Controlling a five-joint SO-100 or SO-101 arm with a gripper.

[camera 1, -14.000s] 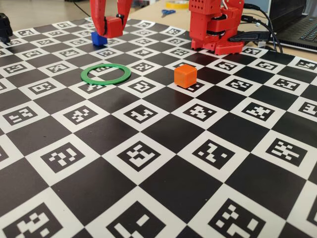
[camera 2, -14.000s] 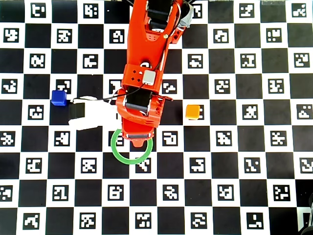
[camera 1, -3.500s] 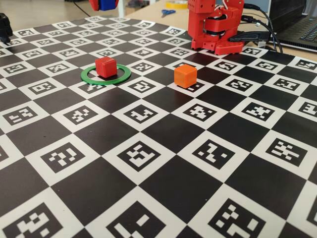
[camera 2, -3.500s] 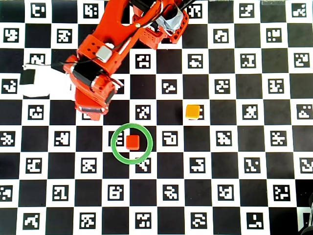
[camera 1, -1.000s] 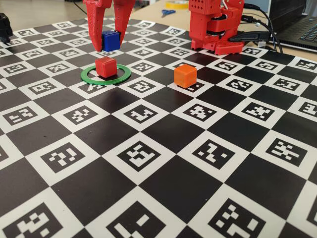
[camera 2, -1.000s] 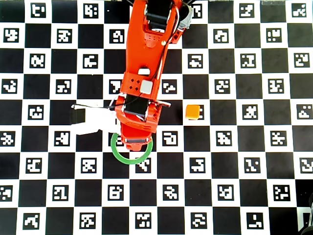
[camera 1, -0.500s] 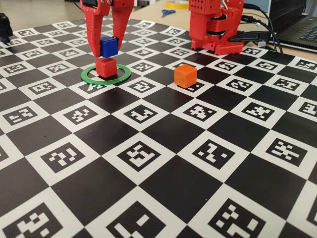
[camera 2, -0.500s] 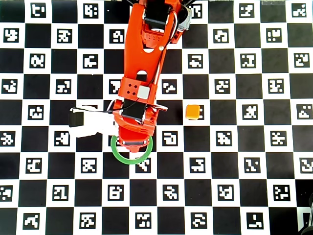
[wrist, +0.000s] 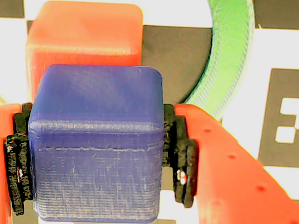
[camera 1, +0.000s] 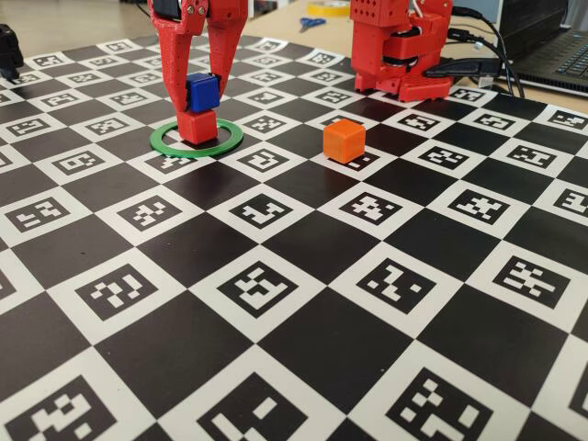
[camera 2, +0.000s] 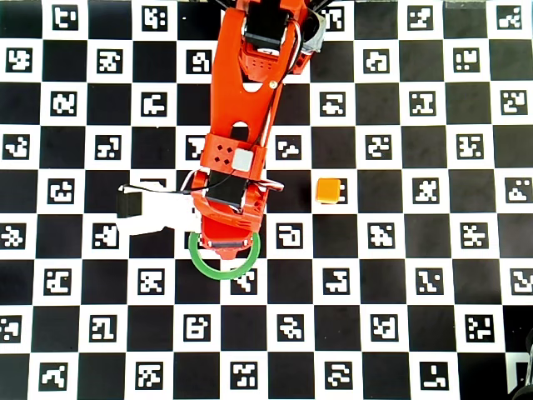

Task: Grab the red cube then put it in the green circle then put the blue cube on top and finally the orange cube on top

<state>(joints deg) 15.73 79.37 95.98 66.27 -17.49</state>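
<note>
Red fingers [camera 1: 202, 95] are clamping the small matte blue plastic cube [camera 1: 201, 92] by opposite flat faces just above the red plastic cube [camera 1: 197, 125]; it is likely handling light, rigid, unslippery.

— How is the light?
— Bright and even; shadows under the orange cube [camera 1: 344, 141] are faint in the fixed view. White squares look washed out in the overhead view.
— Sharpness?
— The fixed view softens toward the far edge. The wrist view is close, showing the blue cube [wrist: 96, 144] grainy, whites overexposed.
</note>
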